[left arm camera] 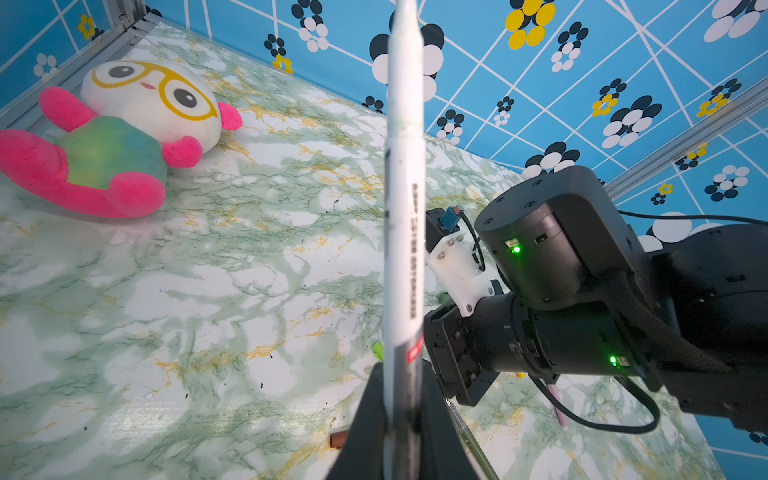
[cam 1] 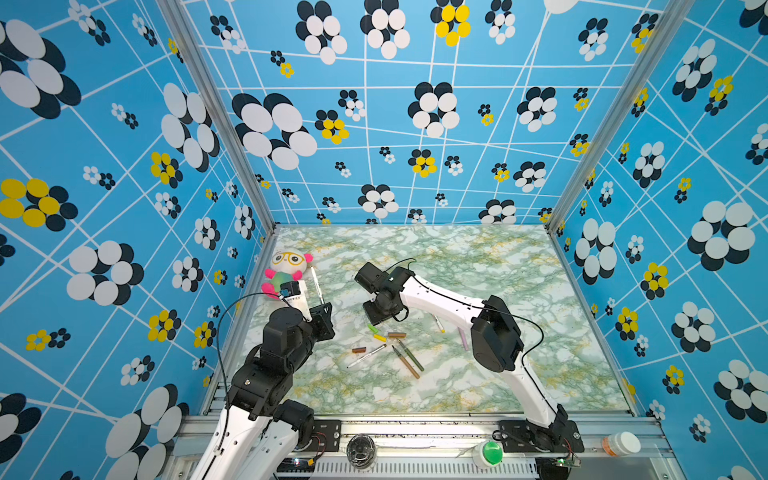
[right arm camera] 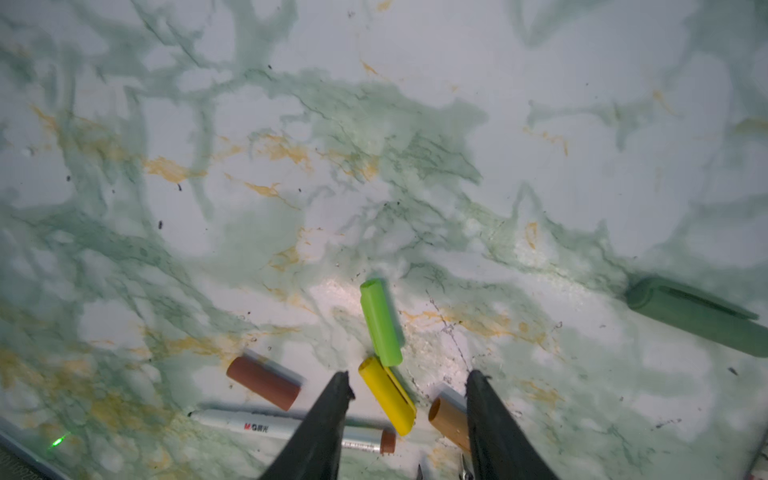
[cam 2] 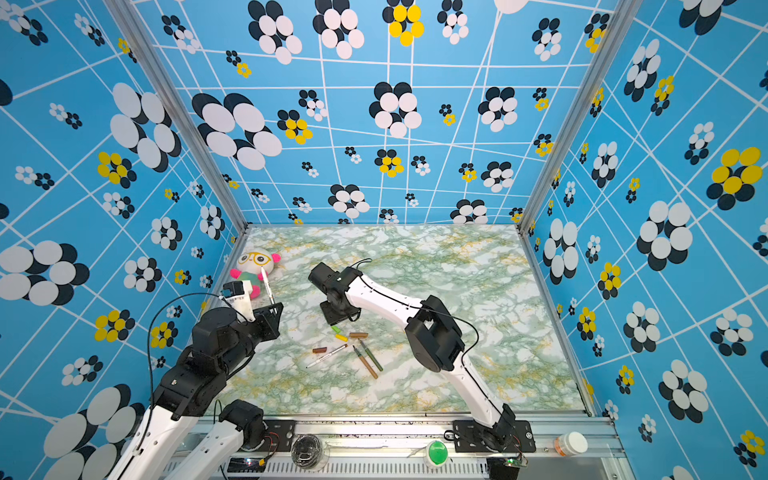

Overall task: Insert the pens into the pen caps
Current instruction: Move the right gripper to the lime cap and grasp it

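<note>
Top view: left gripper (cam 1: 322,308) clenches a white pen (cam 1: 317,284) upright, well left of the yellow cap (cam 1: 379,337). 3 pens (cam 1: 409,353) lie uncapped near that cap.

Left wrist: the pen (left arm camera: 403,249) sits clamped.

Right wrist: right gripper (right arm camera: 409,373) is spread, empty, astride the yellow cap (right arm camera: 388,395).

Capping looks unstarted.

A white-barrelled marker pen (left arm camera: 405,249) stands nearly upright, clamped at its lower end in the left gripper (left arm camera: 400,390). Lying flat, a stubby light-green plastic cap (right arm camera: 380,322) touches a yellow cap (right arm camera: 388,395) end to end, with a brown cap (right arm camera: 264,382) and a tan cap (right arm camera: 449,419) on either side. A dark-green cap (right arm camera: 698,318) lies well apart. A brown-tipped white pen (right arm camera: 291,430) lies just beside the brown cap. A tan pen (cam 1: 406,363) and a dark-green pen (cam 1: 411,356) lie side by side. A pink pen (cam 1: 462,338) and a yellow-tipped white pen (cam 1: 437,323) lie further right.
</note>
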Controlling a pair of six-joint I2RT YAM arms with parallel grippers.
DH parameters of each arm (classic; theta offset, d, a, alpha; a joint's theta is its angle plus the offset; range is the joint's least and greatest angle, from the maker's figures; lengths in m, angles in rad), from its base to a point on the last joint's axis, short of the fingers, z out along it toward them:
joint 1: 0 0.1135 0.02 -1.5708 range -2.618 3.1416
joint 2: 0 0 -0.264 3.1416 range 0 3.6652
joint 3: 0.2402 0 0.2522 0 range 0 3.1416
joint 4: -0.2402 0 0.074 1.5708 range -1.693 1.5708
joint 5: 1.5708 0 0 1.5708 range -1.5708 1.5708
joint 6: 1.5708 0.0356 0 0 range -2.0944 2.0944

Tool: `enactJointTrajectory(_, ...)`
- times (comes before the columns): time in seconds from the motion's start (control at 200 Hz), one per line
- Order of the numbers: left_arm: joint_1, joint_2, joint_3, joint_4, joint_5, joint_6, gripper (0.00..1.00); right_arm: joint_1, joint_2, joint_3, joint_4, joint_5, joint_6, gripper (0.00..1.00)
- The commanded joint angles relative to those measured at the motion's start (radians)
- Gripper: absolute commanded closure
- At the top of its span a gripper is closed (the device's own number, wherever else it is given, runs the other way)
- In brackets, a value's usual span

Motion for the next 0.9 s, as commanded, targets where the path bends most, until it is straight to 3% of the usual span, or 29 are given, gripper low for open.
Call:
enactJointTrajectory(0.0, 0.004, -0.009, -0.015, -0.043, -0.02, 0.004, 1.0, 0.014, -0.001, 0.004, -0.015, -0.049, -0.001, 0.46)
enactJointTrajectory(0.395, 0.005, 0.02, -0.017, 0.006, 0.023, 0.026, 1.0, 0.012, -0.002, -0.112, 0.123, -0.113, 0.09, 0.35)
enactJointTrajectory(0.895, 0.005, -0.031, -0.051, -0.005, 0.026, -0.013, 1.0, 0.012, 0.01, -0.225, 0.244, -0.187, 0.16, 0.36)
